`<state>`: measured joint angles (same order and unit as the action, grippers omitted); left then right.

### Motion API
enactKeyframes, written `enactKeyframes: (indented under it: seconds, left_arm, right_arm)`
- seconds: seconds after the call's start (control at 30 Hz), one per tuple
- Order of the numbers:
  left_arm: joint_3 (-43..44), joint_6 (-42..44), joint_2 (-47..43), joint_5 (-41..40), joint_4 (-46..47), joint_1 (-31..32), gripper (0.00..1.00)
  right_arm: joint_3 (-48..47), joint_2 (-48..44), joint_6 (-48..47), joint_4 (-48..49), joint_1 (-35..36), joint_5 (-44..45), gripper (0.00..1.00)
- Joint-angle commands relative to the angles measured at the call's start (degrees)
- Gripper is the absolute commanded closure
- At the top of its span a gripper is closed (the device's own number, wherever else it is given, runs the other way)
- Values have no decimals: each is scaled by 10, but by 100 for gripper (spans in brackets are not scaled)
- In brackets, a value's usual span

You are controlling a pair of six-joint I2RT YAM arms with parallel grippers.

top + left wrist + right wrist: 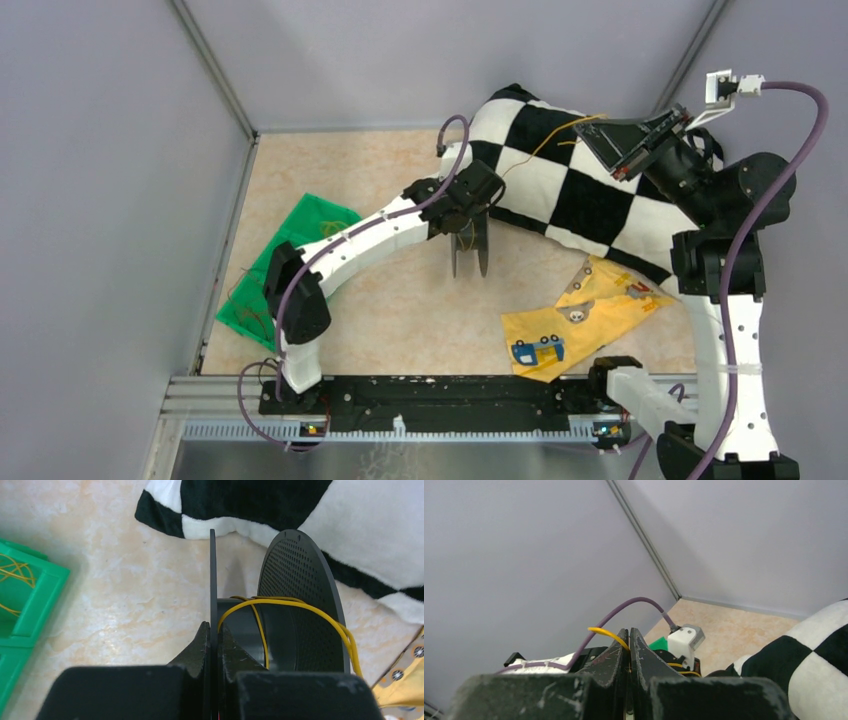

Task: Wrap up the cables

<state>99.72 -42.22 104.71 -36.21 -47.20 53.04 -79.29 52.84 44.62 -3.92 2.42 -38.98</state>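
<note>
A black spool [470,248] hangs upright over the table's middle, and my left gripper [468,222] is shut on one of its thin flanges [212,580]. The jaws pinch that flange edge-on at my left gripper [212,636]. The yellow cable [287,603] loops loosely round the spool's hub beside the perforated far flange [300,595]. From there the cable [540,148] runs up and right across the cushion to my right gripper [603,133], which is raised at the back right. My right gripper [629,634] is shut on the cable [605,631], whose end curls out to the left.
A black-and-white checkered cushion [575,185] lies at the back right under the right arm. A green tray [300,262] with more yellow wire sits at the left. A yellow printed cloth [575,318] lies at the front right. Grey walls close in on three sides.
</note>
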Motion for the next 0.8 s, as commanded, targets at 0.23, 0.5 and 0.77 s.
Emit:
enactKeyframes:
  seconds: [0.23, 0.5, 0.77]
  left_arm:
    - [63, -152, 23, 65, 32, -48, 100]
    - [46, -204, -1, 135, 98, -89, 100]
    - [62, -232, -1, 111, 108, -92, 100]
  right_arm:
    - [8, -68, 33, 35, 7, -39, 100]
    - [98, -111, 39, 26, 6, -63, 100]
    - [119, -122, 42, 25, 7, -92, 100]
